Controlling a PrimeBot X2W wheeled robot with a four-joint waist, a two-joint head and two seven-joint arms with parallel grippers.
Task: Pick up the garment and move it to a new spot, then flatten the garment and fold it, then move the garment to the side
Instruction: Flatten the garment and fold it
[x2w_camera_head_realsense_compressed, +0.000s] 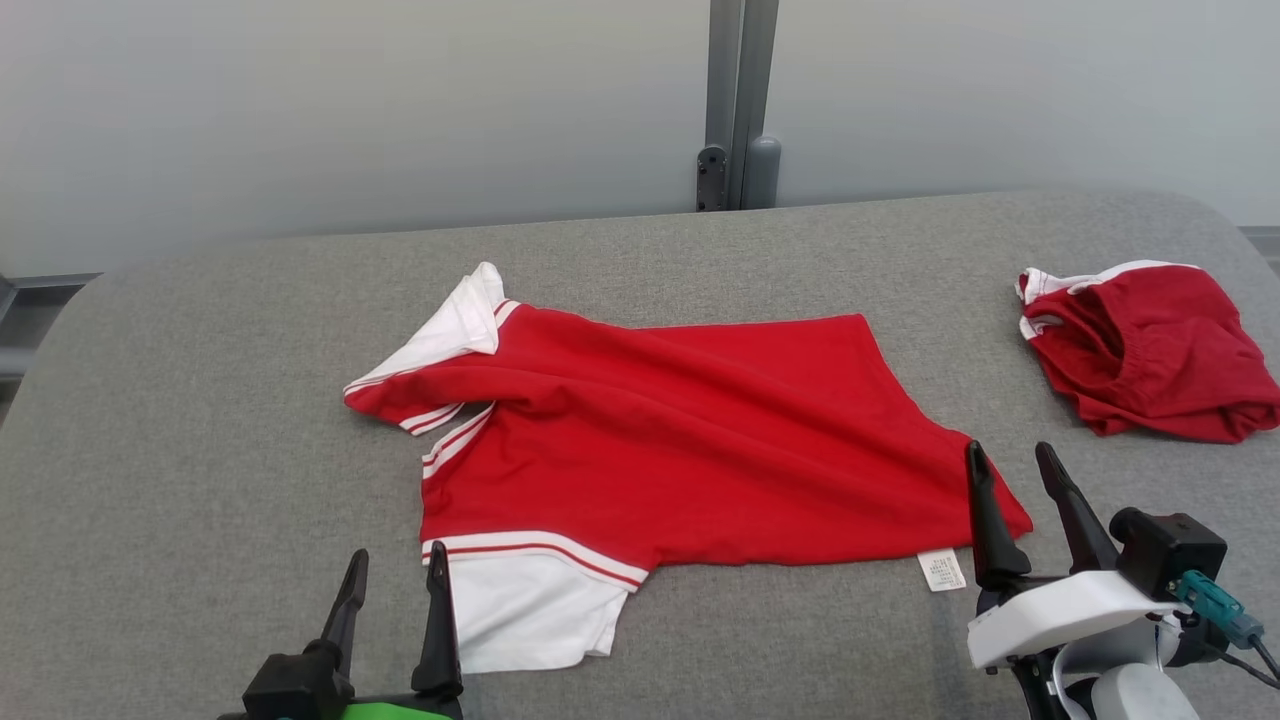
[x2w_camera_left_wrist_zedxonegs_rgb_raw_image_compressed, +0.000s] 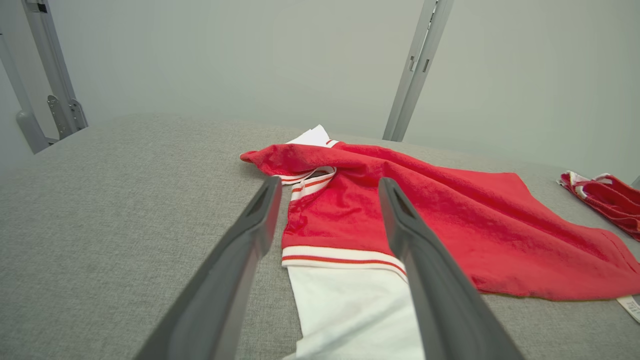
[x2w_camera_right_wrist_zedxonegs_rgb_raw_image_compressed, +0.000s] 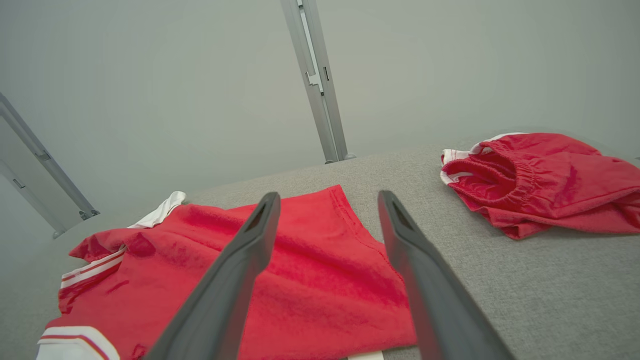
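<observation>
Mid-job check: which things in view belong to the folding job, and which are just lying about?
Job: red and white shirt, spread but wrinkled; left gripper, open; right gripper, open; grey table under the shirt.
Lying about: bunched red shorts at the table's right; metal post behind.

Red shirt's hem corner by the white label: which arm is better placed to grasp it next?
Likely the right. The right gripper stands open beside that corner of the red shirt, close to the label; the left gripper, also open, sits at the white sleeve at the shirt's other end.
</observation>
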